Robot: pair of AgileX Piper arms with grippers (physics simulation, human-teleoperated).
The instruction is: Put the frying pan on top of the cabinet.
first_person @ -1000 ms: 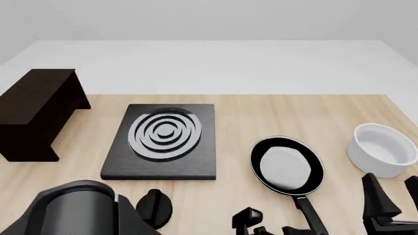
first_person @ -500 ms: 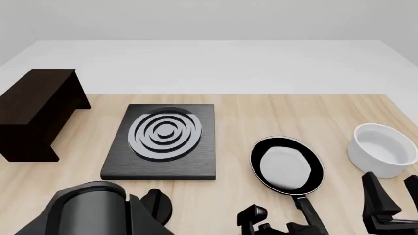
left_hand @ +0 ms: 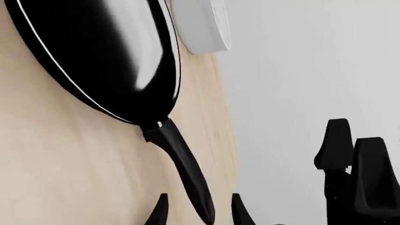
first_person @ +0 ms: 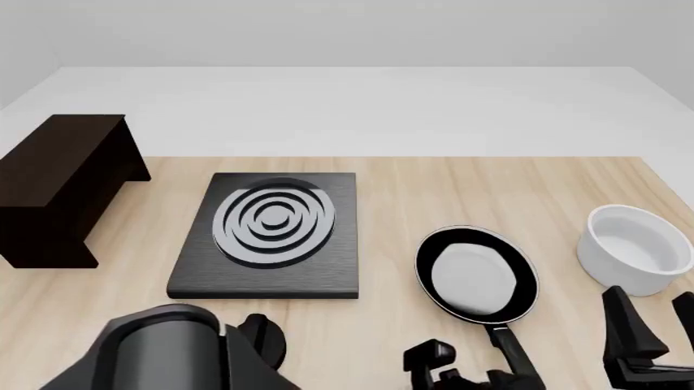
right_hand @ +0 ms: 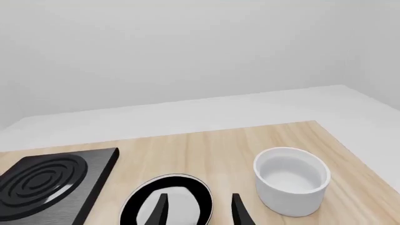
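front view shows the round shallow black frying pan (first_person: 476, 279) with its pale grey-white inner surface lying flat on the light wooden worktop (first_person: 434, 195), right of centre, its long straight black handle (first_person: 512, 352) running toward the near edge. the left tool (first_person: 472, 375) sits low at that near edge around the end of the handle; in the left wrist view the handle (left_hand: 182, 164) runs down between the two dark fingertips (left_hand: 159, 213) of the left tool (left_hand: 198, 214), which stand narrowly apart on either side of it, and i cannot tell whether they touch it. just beside the pan, to its right, stands a white round bowl (first_person: 635, 248), apart from the rim. to the pan's left lies a black square stove plate with grey rings (first_person: 272, 231), near but not touching. well apart at the far left edge of the worktop stands the dark brown, nearly black box-shaped wooden cabinet (first_person: 60, 183) with a flat top. the right tool (first_person: 648, 325) shows at the lower right, near the bowl; in the right wrist view its two fingertips (right_hand: 236, 208) stand apart with nothing between them, looking over the pan (right_hand: 167, 205), the bowl (right_hand: 291, 183) and the stove plate (right_hand: 47, 183).
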